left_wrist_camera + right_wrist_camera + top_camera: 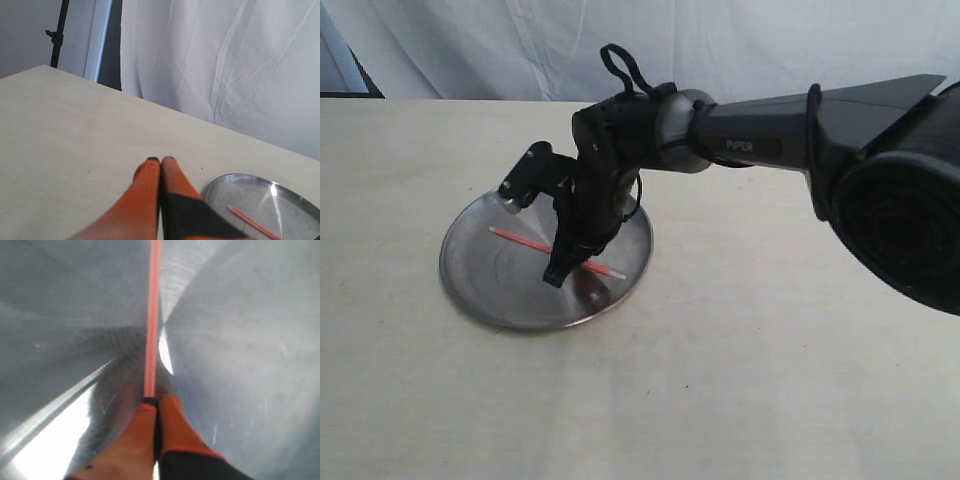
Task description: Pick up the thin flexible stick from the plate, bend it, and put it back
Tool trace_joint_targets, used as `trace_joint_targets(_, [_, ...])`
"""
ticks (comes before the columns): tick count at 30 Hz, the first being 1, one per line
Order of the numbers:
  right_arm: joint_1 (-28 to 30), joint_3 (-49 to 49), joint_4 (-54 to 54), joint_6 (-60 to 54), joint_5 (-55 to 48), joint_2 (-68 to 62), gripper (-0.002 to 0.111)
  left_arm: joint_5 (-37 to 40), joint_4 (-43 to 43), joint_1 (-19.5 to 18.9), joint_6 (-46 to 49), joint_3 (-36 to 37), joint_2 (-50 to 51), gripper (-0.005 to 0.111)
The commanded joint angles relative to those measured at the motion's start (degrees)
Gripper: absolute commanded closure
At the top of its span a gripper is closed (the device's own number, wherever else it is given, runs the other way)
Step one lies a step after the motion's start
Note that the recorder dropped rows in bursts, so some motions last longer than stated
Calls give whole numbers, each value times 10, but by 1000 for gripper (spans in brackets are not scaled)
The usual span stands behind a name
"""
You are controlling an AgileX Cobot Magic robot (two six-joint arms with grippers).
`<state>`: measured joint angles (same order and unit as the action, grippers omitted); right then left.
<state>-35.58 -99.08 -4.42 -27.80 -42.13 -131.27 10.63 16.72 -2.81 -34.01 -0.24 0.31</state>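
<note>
One thin flexible stick (525, 241), orange-red with pale whitish tips, lies slantwise across the middle of the round, shallow, brushed-silver metal plate (495, 288), with both tips inside the low rim. The right gripper (558, 274), black with broad orange pads, comes down onto the plate's centre and meets the stick partway along. In the right wrist view its orange pads (137, 440) are pressed together, and the stick (151, 315) runs straight out from between their tips over the plate's scratched metal (240, 340). Whether the stick is raised off the plate or rests on it cannot be told. The dark grey right arm (760, 140) slopes down to the plate from the far right. The left gripper (160, 160) is well away from the plate, above bare table, with its orange pads together and nothing between them. From there one edge of the plate (285, 192) and one end of the stick (252, 221) are visible. The plate sits on a cream cloth-covered table (770, 380). A white curtain (740, 40) hangs behind the table, beyond the plate.
</note>
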Motion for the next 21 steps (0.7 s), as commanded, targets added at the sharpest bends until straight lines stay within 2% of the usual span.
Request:
trace_joint_targets(1, [2,1,-2,10,14,61,109,-3,0,0,0,2,-3,107])
trace_joint_targets(4, [2,1,-2,23,-1,74,109,-3,0,0,0,2,-3,107])
trace_joint_targets(8, [2,1,6,55,-81,55,109,-3,0,0,0,2,-3,107])
trace_joint_targets(10, [2,1,21,62,-87,38,100,-3,0,0,0,2,-3,107])
trace_joint_targets(15, [2,1,36,75,-54,15,62,-3,0,0,0,2,-3,107])
trace_joint_targets(21, [2,1,54,108,-69,-5,60,-3,0,0,0,2,-3,107])
